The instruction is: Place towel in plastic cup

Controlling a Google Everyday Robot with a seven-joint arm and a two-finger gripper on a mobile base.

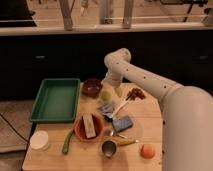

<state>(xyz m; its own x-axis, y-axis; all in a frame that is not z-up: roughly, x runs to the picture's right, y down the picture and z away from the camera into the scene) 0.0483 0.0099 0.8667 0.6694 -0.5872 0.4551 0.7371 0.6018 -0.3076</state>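
Note:
My gripper (109,89) is at the end of the white arm, low over the back middle of the wooden table (150,117). It hangs just above a small yellow-green object (105,95), beside a dark brown bowl (92,87). A small bluish cloth, probably the towel (106,109), lies just in front of the gripper on the table. A second blue folded piece (122,123) lies nearer the front. A pale plastic cup (39,140) stands at the front left corner, far from the gripper.
A green tray (56,100) fills the left side. An orange bowl (89,127) holds a pale bar. A metal cup (109,148), an orange fruit (147,150), a green vegetable (67,141), a white utensil (121,105) and a brown snack pile (135,93) lie around.

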